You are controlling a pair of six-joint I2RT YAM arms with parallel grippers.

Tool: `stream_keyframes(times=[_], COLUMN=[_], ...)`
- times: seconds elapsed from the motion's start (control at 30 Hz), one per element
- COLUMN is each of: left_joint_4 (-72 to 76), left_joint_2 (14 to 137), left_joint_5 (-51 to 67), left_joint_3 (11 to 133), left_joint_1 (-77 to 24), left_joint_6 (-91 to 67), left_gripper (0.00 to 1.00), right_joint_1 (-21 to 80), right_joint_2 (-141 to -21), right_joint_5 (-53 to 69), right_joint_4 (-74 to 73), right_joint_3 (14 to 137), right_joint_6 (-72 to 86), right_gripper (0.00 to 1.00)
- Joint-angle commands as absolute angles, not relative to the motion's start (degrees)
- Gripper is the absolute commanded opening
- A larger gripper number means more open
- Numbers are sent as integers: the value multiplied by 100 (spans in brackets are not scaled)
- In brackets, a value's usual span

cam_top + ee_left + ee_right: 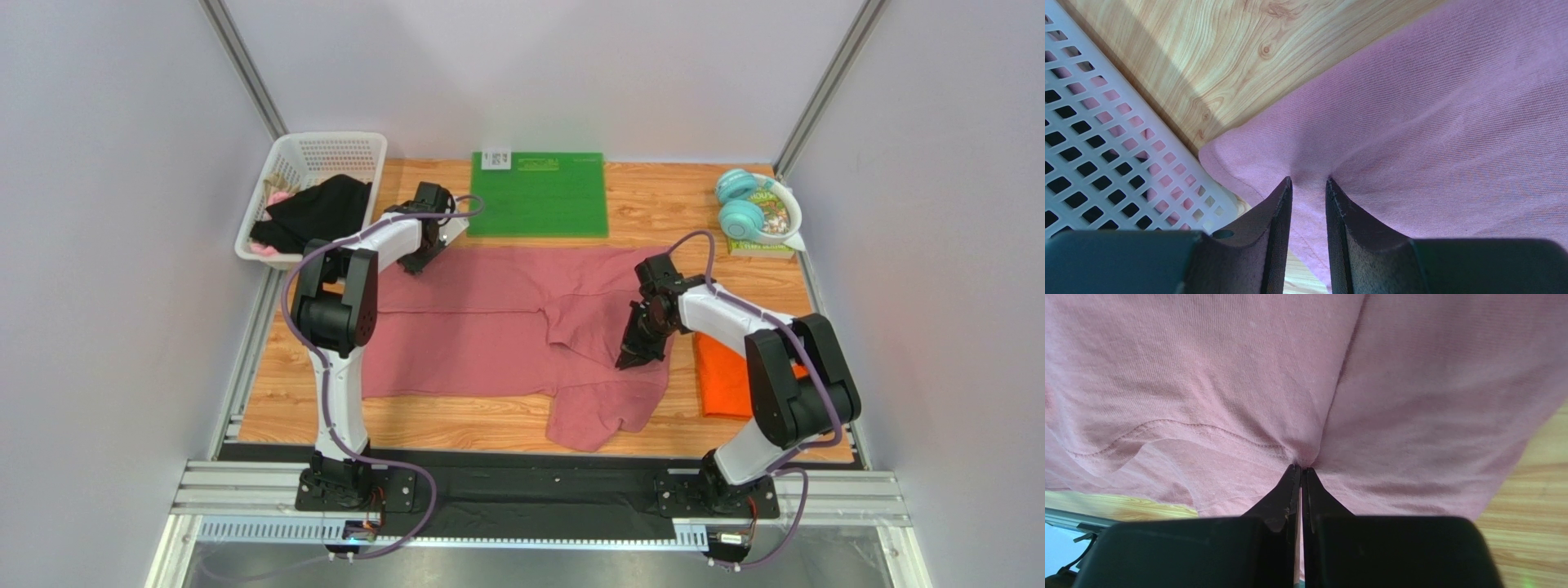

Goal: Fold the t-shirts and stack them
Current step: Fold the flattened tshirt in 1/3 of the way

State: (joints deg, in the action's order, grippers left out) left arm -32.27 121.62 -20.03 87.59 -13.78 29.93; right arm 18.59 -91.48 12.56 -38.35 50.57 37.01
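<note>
At the far left corner of the counter [429, 419] stands a white mesh basket [321, 139] with a black cloth [313, 211] heaped inside it and draped over its near rim. Just right of the basket, the left gripper [1309, 180] is down at the far left corner of the pink shirt [466, 331]. Its jaws stand narrowly apart with no fold of the cloth between them, so it is not grasping that corner. The corner's hemmed edge lies close beside the basket wall.

The pink shirt is spread across the middle of the counter, flat on its left part and rumpled toward the right. A sleeve hangs toward the near edge. Behind it, at the far edge, lies a green mat [540, 194], and the shirt's far edge comes close to the mat's near side.

The right gripper [1301, 470] is over the rumpled right part of the pink shirt. Its jaws are clenched together on a pinch of the cloth, which gathers into creases at the tips.

Right of that, a folded orange shirt [721, 380] lies flat near the right edge, partly hidden under the right arm. Teal headphones [740, 206] sit in the far right corner.
</note>
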Motion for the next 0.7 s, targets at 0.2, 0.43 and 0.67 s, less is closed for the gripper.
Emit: stream_keyframes(times=[0.2,0.43,0.67], left_joint_4=[-3419,-3437,-3445], left_joint_2=[12041,12023,12032], left_joint_5=[-1907,-1890,-1907], left_joint_3=[8675,8666,8675], left_joint_1=[-1318,-1318,-1318], left_joint_6=[2944,2944,2962], left_gripper=[34,34,34], right_joint_1=[1881,1855,1793], right_joint_2=[-8332,-8525,-8675], right_joint_5=[800,335,-396], right_joint_4=[-4394,-4579,-4834], right_joint_3=[4993,4966,5045], right_joint_6=[3516,3305,3156], right_gripper=[1,1,3])
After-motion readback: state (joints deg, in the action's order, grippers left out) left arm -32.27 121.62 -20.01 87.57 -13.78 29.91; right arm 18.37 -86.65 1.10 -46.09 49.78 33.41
